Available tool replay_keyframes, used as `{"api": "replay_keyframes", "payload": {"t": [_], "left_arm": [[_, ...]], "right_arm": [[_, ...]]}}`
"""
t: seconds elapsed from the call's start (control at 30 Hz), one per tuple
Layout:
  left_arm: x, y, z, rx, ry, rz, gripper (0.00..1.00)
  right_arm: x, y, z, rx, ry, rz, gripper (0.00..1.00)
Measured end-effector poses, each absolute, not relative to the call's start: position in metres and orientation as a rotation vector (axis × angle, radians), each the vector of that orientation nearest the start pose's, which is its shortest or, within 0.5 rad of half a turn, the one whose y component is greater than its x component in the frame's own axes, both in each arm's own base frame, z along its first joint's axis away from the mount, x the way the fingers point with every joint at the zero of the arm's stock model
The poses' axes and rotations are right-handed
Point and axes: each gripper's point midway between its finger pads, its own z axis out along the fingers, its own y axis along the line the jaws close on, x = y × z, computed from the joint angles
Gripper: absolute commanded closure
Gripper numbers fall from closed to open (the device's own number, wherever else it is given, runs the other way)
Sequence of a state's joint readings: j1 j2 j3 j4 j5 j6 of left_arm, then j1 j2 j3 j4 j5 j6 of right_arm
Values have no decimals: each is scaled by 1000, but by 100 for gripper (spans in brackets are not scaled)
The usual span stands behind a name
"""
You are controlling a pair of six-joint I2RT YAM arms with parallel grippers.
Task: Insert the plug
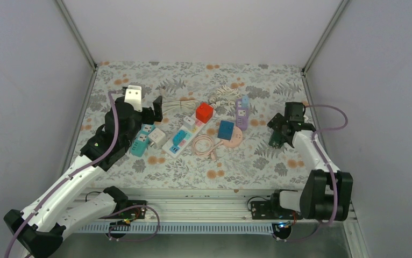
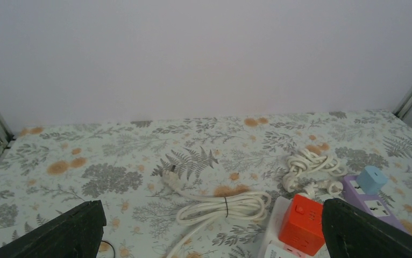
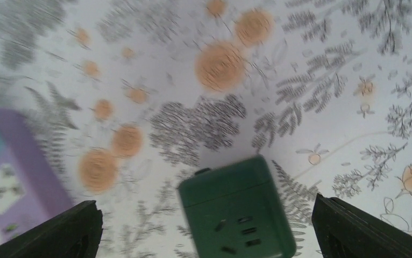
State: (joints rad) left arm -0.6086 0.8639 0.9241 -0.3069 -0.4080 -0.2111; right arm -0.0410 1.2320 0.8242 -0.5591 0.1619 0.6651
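Hovering right gripper [image 3: 206, 228], jaws apart, over green adapter [image 3: 236, 207]; left gripper [image 2: 214, 231] spread.

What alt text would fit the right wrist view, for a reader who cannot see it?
A green adapter cube with socket slots lies on the floral tablecloth, low in the frame, between the open fingers of the right gripper. Part of a purple power strip shows at the left edge; the picture is blurred.

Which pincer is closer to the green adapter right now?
Right. The right pincer hovers open over the green adapter; the left pincer is far across the table, open, near the teal power strip.
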Motion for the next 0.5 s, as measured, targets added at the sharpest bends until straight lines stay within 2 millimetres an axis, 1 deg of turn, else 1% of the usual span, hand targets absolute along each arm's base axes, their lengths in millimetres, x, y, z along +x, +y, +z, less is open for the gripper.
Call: {"api": "replay_keyframes", "payload": {"t": [0.03,0.13,0.17,0.27,0.3,0.4,0.5], "left_arm": [[297,-124,332,68,1800,-220,0],[297,-126,333,68,1799,-235,0],[296,-127,333,70,1799,-241,0],[296,-128,333,72,1798,-250,0],[296,-128,333,70,1798,-253,0],[297,-129,333,64,1794,-262,0],[297,-130,329,60,1801,-267,0]], "right_arm": [[315,-43,108,946,2369,31,1],[309,-44,83,966,2442,-2,4],[307,-44,76,972,2462,-12,7],[308,-42,65,967,2495,-11,23],[308,-41,62,959,2505,-7,25],[309,-38,54,944,2526,10,26],[310,-36,51,928,2530,27,23]]}}
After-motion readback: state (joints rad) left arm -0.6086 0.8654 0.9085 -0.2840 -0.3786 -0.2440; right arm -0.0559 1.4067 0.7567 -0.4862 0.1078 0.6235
